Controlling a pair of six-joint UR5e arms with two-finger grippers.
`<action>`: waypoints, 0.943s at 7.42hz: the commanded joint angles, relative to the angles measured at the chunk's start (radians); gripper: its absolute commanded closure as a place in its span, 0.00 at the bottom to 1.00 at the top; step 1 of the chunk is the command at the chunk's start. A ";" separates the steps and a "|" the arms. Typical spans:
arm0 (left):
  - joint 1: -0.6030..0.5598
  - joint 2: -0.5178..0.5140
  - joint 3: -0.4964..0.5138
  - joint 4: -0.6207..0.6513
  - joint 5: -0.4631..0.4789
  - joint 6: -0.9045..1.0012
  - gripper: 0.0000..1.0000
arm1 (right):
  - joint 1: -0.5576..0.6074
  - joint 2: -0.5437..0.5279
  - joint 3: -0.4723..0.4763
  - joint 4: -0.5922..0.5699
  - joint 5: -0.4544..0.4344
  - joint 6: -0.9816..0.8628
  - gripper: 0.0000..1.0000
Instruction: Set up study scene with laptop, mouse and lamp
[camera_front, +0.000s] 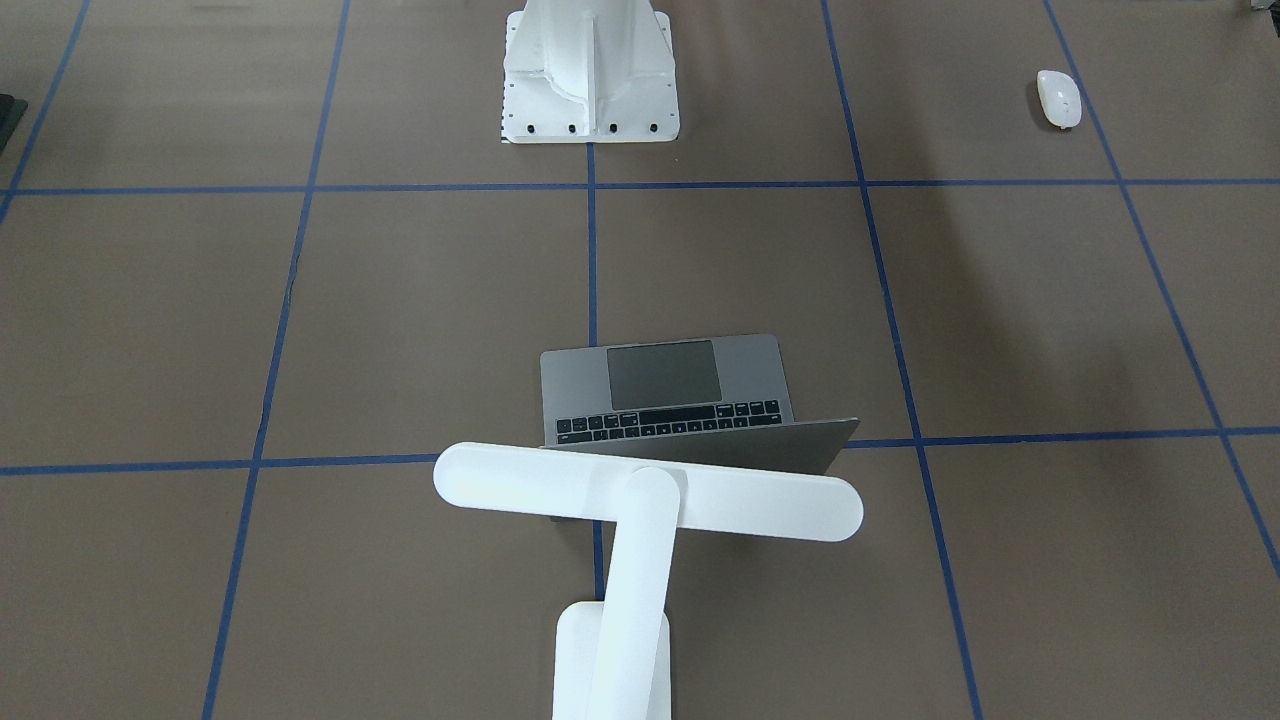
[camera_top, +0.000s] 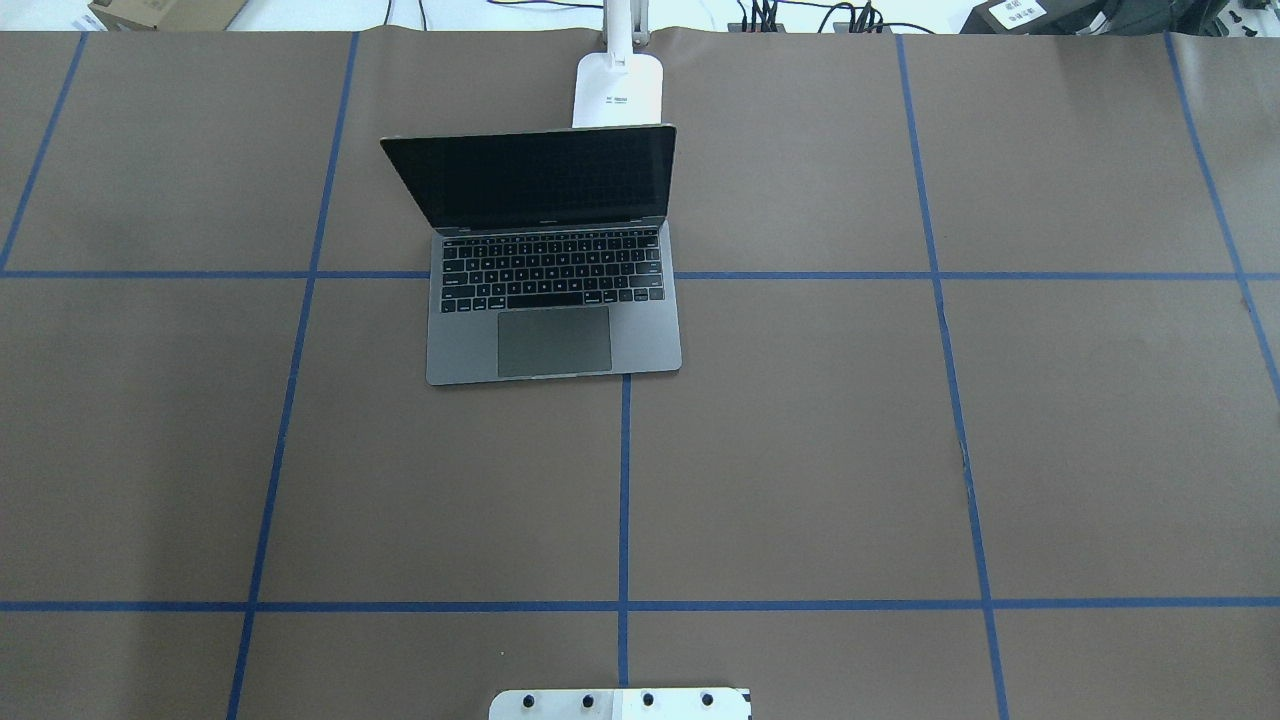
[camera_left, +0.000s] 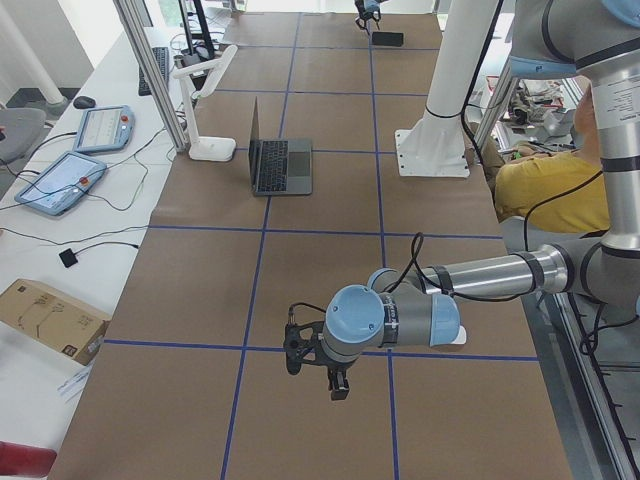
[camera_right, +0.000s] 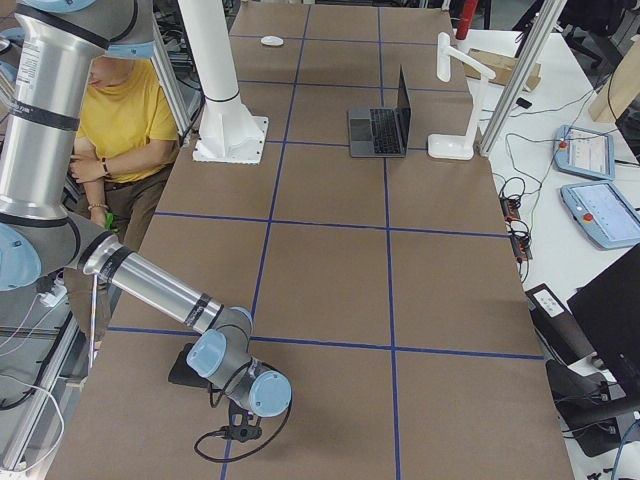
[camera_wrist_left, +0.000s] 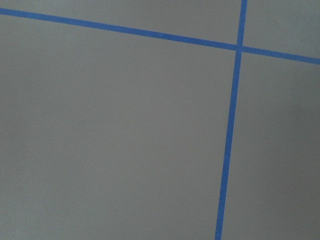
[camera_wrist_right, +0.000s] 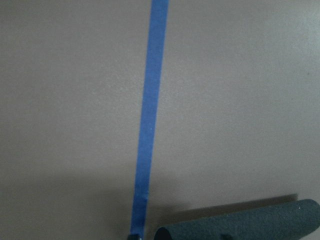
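The left gripper (camera_left: 339, 392) and the right gripper (camera_right: 240, 432) each show only in a side view, and I cannot tell if the left one's fingers are spread or squeezed, but the right one is partly open and closing. I see nothing in either one. Both point down over the brown table (camera_top: 800, 450) near lines of blue tape (camera_wrist_left: 229, 150), the right one close above it and the left one well above it. Each arm is stretched out, with its wrist bent down, at its own end of the table. The laptop (camera_top: 555, 300) sits open in the middle of the far side, with its screen up. The lamp (camera_front: 648, 490) stands just behind the laptop's lid, and its long bar hangs over the lid. The mouse (camera_front: 1059, 98) lies alone on the robot's left side, near the robot's edge and well apart from the laptop. I think the right gripper needs to grip the black case next. The mouse is small and shiny, so it could slip out of the fingers or get pushed away if they close on it crooked. An arm carrying it could bump the white pedestal (camera_front: 590, 80) on the way. A reach too far could knock the thin lid or tip the lamp.
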 joint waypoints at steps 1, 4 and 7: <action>0.000 0.000 0.000 0.000 0.000 0.000 0.00 | 0.000 -0.012 0.000 -0.001 0.000 -0.030 0.38; 0.000 0.000 0.000 0.000 -0.002 0.000 0.00 | 0.000 -0.014 0.000 -0.001 0.002 -0.044 0.52; 0.000 0.000 0.000 0.000 -0.003 0.000 0.00 | 0.000 -0.013 0.006 -0.003 0.000 -0.049 0.83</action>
